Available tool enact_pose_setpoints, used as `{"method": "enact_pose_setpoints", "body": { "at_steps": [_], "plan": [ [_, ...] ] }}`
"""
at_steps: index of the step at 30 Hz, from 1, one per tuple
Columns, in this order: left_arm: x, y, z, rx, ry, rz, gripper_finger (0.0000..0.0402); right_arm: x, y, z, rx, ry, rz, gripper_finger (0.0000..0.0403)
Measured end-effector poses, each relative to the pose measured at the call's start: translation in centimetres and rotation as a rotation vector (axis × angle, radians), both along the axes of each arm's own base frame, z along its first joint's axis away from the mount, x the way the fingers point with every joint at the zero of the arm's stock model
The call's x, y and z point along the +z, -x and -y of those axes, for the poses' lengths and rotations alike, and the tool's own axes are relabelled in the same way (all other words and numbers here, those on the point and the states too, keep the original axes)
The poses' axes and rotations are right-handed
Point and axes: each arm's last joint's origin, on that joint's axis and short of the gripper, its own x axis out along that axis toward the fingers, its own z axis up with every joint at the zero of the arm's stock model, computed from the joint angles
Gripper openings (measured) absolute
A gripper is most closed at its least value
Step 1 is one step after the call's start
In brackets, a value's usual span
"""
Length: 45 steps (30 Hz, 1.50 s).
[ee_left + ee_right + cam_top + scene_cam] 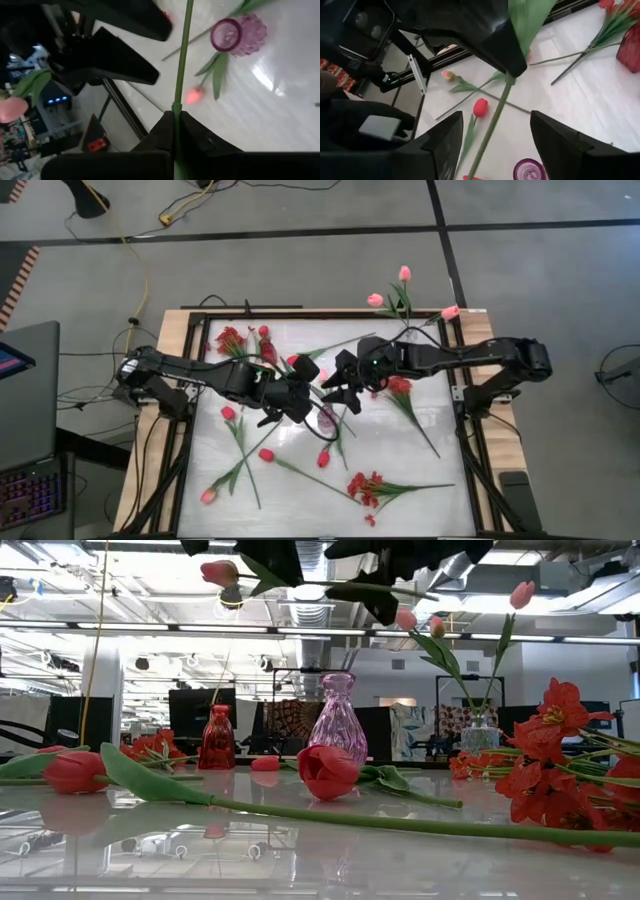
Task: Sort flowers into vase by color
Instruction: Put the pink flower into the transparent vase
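My left gripper (298, 396) (175, 117) is shut on the green stem of a pinkish-red tulip (220, 572) held high over the table's middle. My right gripper (336, 384) (495, 131) faces it, open. The stem's free length (490, 125) runs close before its fingertips, and I see no touch. Below them a pink-violet glass vase (337, 720) (239, 35) stands upright on its base. At the far left a red vase (217, 740) stands empty. At the far right a clear vase (480, 735) holds pink tulips (404, 274). My left gripper pinches the tulip's thin stem (176, 107) between its two fingers, which lie across it. The flower is lifted clear of the table and lies about level in the low view. Its head is toward the table's left, and the long bare stem reaches toward my right gripper.
Loose flowers lie about the white table top: a red tulip (328, 770) near the middle, red bunches (368, 488) (400, 386) at the right, pink tulips (208, 496) at the near left. A dark frame (462, 395) edges the table.
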Motion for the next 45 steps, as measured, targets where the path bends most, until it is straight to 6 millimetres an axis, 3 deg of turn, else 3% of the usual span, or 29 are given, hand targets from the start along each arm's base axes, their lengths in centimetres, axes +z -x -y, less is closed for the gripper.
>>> {"method": "enact_pose_setpoints", "body": {
  "at_steps": [17,36,40,45],
  "plan": [
    [0.4,-0.7,-1.4,-0.004,-0.028,0.039,0.0000,-0.4,0.2,0.4,0.012,0.053,-0.027,0.0250],
    [0.4,-0.8,-1.3,-0.050,-0.010,0.036,0.0000,-0.5,0.3,0.8,0.012,0.071,-0.047,0.0027],
    [0.4,-0.8,-1.3,-0.055,-0.003,0.035,0.0019,-0.6,0.3,0.8,0.012,0.071,-0.047,0.0023],
    [0.4,-0.9,-1.3,-0.037,-0.002,0.050,0.0082,-0.6,0.4,0.8,0.008,0.065,-0.057,0.0028]
  ]
}}
